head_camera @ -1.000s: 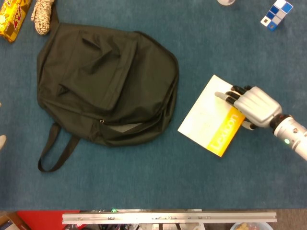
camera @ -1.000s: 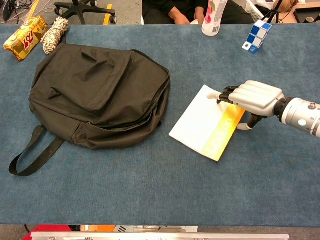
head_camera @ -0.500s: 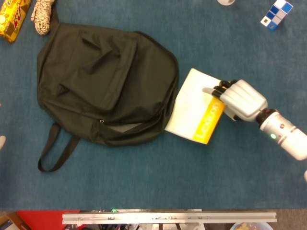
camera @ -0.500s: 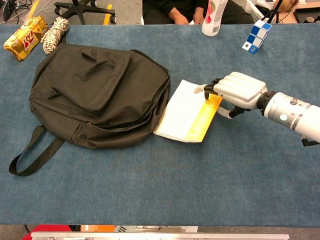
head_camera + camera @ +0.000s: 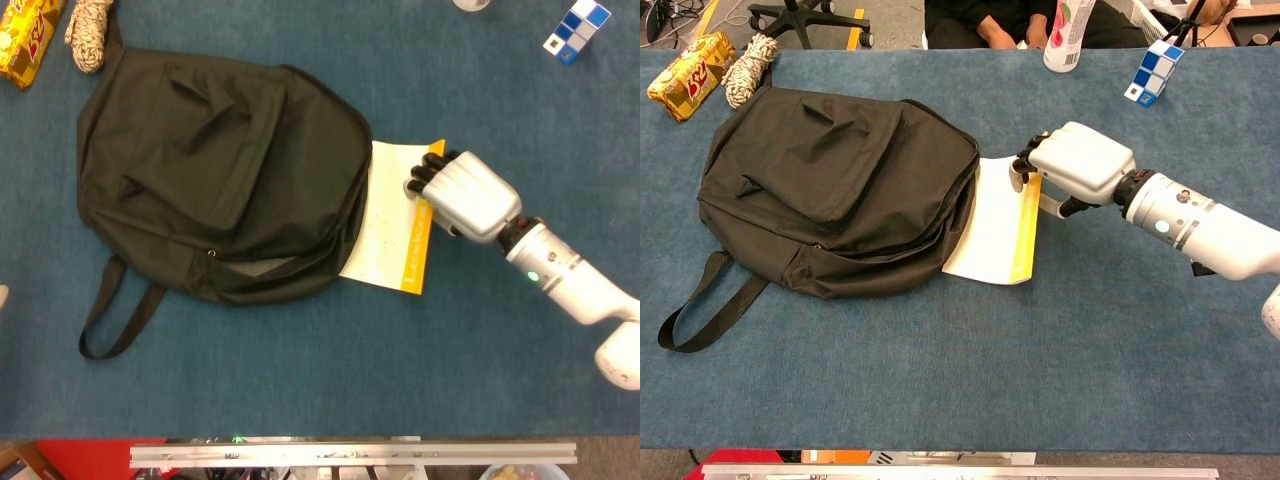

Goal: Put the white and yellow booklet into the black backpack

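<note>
At centre frame the white and yellow booklet [image 5: 390, 222] is bent, its right edge lifted off the blue table covering [image 5: 300, 380], its left edge touching the right side of the black backpack [image 5: 215, 170], not inside it. The right hand [image 5: 462, 194] holds the booklet's upper right corner, dark fingertips [image 5: 418, 180] on the yellow strip. A blue-and-white cube puzzle [image 5: 1156, 68] sits at the upper right, a rope bundle [image 5: 748, 56] and a snack packet [image 5: 688, 74] at the upper left.
</note>
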Controlling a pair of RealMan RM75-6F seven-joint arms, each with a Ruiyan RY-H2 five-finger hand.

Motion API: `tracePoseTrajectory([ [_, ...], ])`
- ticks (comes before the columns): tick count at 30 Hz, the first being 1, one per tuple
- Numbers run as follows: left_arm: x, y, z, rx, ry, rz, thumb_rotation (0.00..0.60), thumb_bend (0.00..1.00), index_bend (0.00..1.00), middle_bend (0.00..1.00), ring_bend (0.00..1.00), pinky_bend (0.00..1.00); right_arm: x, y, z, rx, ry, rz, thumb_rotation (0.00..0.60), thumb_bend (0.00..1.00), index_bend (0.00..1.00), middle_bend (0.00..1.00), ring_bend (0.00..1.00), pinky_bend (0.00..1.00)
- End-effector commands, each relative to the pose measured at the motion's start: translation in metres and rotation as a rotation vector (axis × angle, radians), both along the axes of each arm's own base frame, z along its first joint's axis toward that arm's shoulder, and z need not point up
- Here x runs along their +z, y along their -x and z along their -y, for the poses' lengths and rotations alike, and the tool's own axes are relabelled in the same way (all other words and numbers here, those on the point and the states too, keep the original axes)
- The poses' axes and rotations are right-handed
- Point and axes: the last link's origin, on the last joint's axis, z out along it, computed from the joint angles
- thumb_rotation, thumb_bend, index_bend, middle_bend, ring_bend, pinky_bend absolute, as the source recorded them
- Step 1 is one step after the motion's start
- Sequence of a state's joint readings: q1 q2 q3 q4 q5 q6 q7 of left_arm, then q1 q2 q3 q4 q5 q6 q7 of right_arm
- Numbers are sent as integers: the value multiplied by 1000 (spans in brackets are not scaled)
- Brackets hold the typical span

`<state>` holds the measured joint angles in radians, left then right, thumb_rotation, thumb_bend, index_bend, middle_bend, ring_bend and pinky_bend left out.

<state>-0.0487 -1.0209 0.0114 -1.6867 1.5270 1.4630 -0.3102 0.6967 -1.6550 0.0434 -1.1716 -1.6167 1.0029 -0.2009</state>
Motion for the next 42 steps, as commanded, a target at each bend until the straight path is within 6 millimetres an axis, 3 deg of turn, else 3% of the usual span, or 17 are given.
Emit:
tracePoseTrajectory([
  [1, 2, 1, 1, 1, 1, 9, 600, 203, 276, 228, 161, 281, -3, -4, 1, 20, 43, 23, 600, 292, 645, 554, 428, 595],
  [5, 3, 1, 1, -1, 0, 15, 600, 203, 275, 228, 161, 281, -2, -3, 3, 23, 80, 48, 600, 288, 748, 612, 495, 636],
  [14, 4, -1, -6, -13, 5, 12, 600, 204, 274, 228, 162, 281, 14, 10, 5, 2, 159, 92, 600, 288, 839, 678, 577, 696],
  [25, -5, -19, -34, -128, 88, -58, 600, 204, 275, 228, 162, 281, 67, 38, -1, 12, 294, 63, 600, 287, 867, 694, 601, 715],
  [31, -28, -43, -57, -261, 185, -105, 600, 203, 293, 232, 162, 277, 96, 53, -4, -5, 372, 30, 600, 287, 869, 696, 605, 715],
  [42, -86, -97, -94, -472, 330, -110, 600, 203, 300, 251, 169, 277, 145, 72, -5, -70, 510, 3, 600, 287, 869, 696, 605, 715],
])
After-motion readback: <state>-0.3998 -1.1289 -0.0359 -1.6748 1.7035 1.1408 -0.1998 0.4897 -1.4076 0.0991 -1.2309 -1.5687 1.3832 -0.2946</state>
